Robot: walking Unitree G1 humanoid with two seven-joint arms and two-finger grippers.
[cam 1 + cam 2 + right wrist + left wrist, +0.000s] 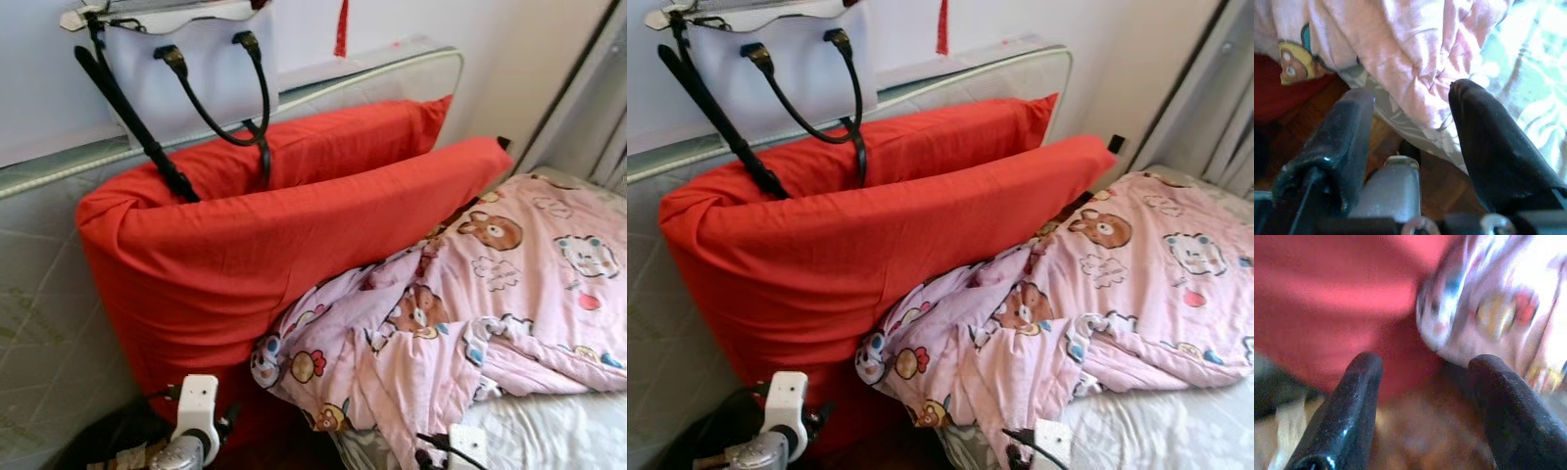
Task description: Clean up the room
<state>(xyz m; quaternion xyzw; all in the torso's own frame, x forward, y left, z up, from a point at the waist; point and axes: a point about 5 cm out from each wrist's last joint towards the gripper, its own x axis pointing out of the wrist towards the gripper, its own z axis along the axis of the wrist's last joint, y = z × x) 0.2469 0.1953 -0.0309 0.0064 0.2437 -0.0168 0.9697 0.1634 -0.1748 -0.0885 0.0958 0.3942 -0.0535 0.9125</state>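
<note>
A crumpled pink blanket (470, 313) with cartoon bears lies on the bed, its corner hanging over the near-left edge. Behind it a large folded red pad leans upright against the padded headboard (39, 323). A white handbag (191, 69) with black straps hangs on the wall above it. My left gripper (1422, 382) is open, low beside the bed, facing the red pad and the blanket's corner (1488, 303). My right gripper (1410, 127) is open too, just short of the blanket's hanging edge (1400, 63), with nothing between its fingers. Both wrists (196, 421) show at the bottom of the eye views.
A pale sheet (558, 421) covers the mattress at the lower right. Wooden floor (1298, 132) lies beside the bed, with a dark object (108, 436) at the lower left. Grey curtains (588, 117) hang at the right.
</note>
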